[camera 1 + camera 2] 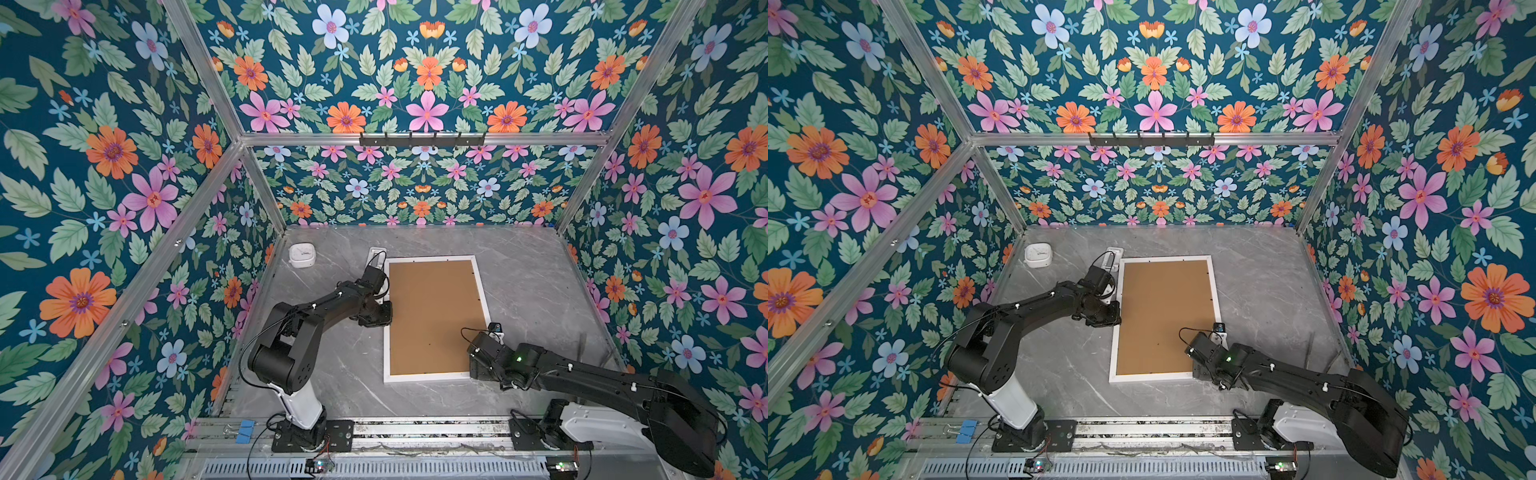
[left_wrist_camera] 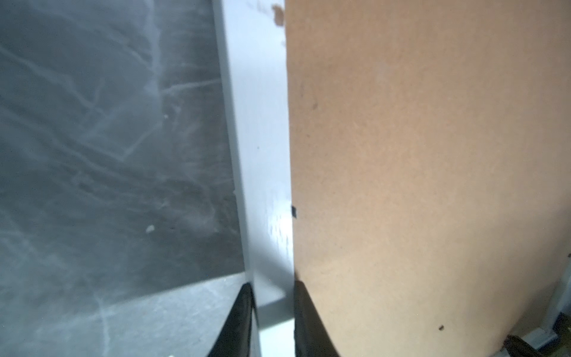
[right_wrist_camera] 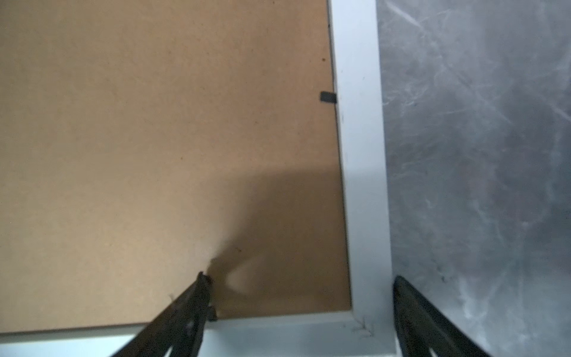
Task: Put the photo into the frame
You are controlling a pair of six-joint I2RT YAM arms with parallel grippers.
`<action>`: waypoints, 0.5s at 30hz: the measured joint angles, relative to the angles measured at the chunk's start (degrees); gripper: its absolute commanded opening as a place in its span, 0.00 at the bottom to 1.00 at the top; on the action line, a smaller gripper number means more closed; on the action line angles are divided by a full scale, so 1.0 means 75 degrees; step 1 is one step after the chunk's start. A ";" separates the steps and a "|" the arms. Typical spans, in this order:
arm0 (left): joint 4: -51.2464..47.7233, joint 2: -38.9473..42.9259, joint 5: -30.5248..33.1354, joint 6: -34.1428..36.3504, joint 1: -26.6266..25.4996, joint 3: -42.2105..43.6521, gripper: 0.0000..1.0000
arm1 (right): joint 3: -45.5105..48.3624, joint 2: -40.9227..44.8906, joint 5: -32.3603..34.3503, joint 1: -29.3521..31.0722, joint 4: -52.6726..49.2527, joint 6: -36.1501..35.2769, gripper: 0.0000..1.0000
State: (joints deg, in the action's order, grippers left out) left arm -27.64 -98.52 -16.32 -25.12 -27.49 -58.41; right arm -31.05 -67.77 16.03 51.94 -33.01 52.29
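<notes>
Right claw (image 3: 299, 278), nearest: jaws spread wide, nothing held. It straddles the right long rail of the frame (image 3: 361, 154) close to the near corner. One jaw is over the brown backing board (image 3: 154, 139), the other outside the rail over the grey marbled table (image 3: 479, 154). Ahead of this claw a small dark tab (image 3: 327, 97) sits at the rail's inner edge, lapping onto the board.

Frame lies flat on the table, back up, with the board filling it, between the two claws in both top views.

Left claw (image 2: 272, 290), farther on, at the opposite long rail: jaws drawn in close on that rail, one outside on the table side, one at the board's edge.

Beyond the left claw, well apart, a small white case (image 1: 302, 254) stands near the table's far corner.
</notes>
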 measured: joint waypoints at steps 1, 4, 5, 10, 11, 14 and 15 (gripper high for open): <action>0.0003 0.0003 0.0000 0.0000 0.0000 0.0003 0.24 | -0.0047 -0.0035 0.0006 -0.0015 -0.0015 -0.0003 0.90; -0.0012 0.0006 0.0003 0.0003 0.0000 -0.0015 0.25 | -0.0140 0.0047 0.0055 -0.0035 -0.0076 -0.0064 0.90; -0.0035 0.0006 0.0003 0.0003 0.0000 -0.0035 0.26 | -0.0172 0.0189 0.0058 -0.0050 -0.0152 -0.0096 0.91; -0.0548 0.0003 0.0006 0.0026 0.0006 -0.0236 0.42 | -0.0507 0.0950 -0.0361 -0.0647 -0.0169 -0.0525 0.91; -0.0697 0.0003 -0.0017 0.0029 0.0017 -0.0312 0.43 | -0.0560 0.1055 -0.0542 -0.0930 -0.0178 -0.0664 0.91; -0.0956 0.0070 -0.0099 0.0032 0.0090 -0.0525 0.44 | -0.0813 0.1169 -0.1209 -0.1641 -0.0213 -0.1075 0.91; -0.1049 0.0128 -0.0125 0.0035 0.0122 -0.0586 0.45 | -0.0941 0.1119 -0.1402 -0.1856 -0.0219 -0.1221 0.91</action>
State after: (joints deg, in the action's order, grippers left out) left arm -35.51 -97.56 -17.26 -24.86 -26.57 -62.81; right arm -38.11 -59.37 5.52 38.02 -34.65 43.13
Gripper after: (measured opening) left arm 0.444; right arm 0.911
